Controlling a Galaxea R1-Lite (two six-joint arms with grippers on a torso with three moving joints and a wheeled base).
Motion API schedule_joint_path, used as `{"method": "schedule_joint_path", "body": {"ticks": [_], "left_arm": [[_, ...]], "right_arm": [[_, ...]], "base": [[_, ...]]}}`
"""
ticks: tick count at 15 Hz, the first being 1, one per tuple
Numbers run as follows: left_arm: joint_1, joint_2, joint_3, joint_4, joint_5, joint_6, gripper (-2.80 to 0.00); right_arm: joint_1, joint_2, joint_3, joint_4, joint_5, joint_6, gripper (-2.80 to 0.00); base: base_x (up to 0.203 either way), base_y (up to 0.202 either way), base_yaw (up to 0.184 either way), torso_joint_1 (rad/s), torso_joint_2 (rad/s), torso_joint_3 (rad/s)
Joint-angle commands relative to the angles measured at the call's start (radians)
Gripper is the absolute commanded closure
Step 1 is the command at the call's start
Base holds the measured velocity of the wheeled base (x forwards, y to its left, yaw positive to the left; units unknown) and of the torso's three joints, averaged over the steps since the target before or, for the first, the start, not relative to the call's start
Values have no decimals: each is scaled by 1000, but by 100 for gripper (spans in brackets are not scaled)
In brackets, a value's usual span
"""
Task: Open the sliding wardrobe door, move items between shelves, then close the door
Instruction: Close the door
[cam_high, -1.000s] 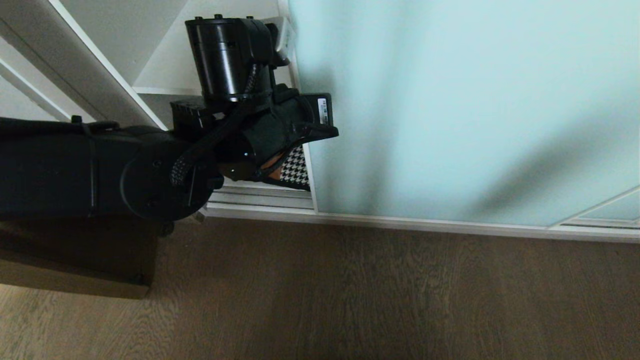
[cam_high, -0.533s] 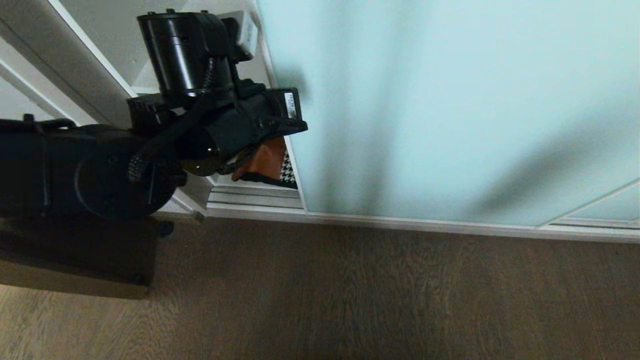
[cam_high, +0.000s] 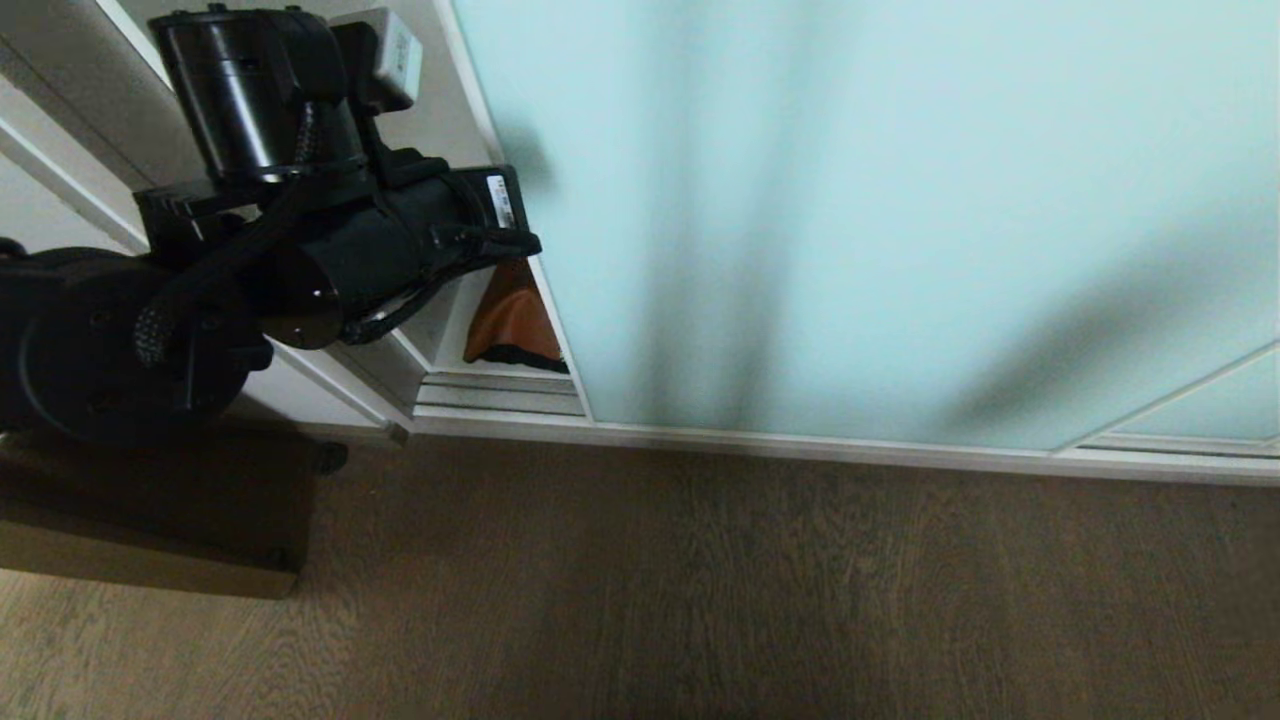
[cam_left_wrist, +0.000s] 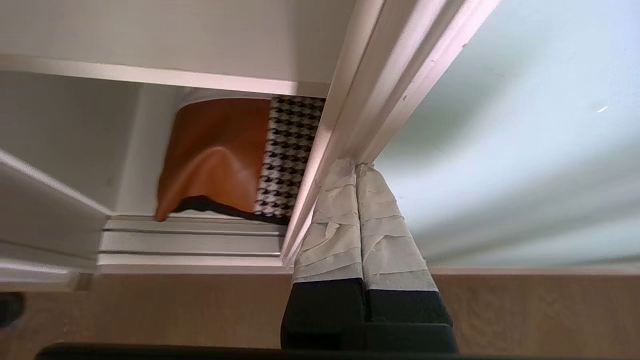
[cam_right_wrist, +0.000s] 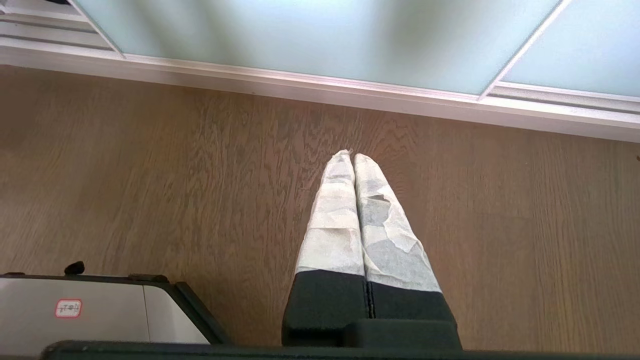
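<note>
Wood floor below; left pincer (cam_left_wrist: 356, 165) (pressed together) against sliding wardrobe door (cam_left_wrist: 500, 150) frame, cushion (cam_left_wrist: 235, 155) beyond.

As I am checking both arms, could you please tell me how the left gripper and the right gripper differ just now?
The left gripper presses its tips against the sliding wardrobe door frame beside the cushion; the right gripper hangs over bare wooden floor, touching nothing. Both have shut, tape-wrapped fingers.

Left arm (cam_high: 130, 330) reaching in from the left, wrist angled upward, left gripper (cam_left_wrist: 356, 165) pinched tight, taped fingers (cam_left_wrist: 332, 220) pressed together. Right gripper (cam_right_wrist: 353, 156) likewise closed, pointing downward, holding nothing.
</note>
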Motion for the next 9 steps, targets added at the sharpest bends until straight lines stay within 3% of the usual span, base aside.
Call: {"method": "schedule_joint_path", "body": {"ticks": [1, 9], "left_arm": [[25, -22, 31, 0, 1, -2, 0], [115, -62, 41, 0, -7, 1, 0]], "right_arm": [[0, 0, 0, 0, 0, 0, 0], [0, 0, 0, 0, 0, 0, 0]], "base": [[0, 0, 0, 0, 0, 0], [0, 0, 0, 0, 0, 0]]}}
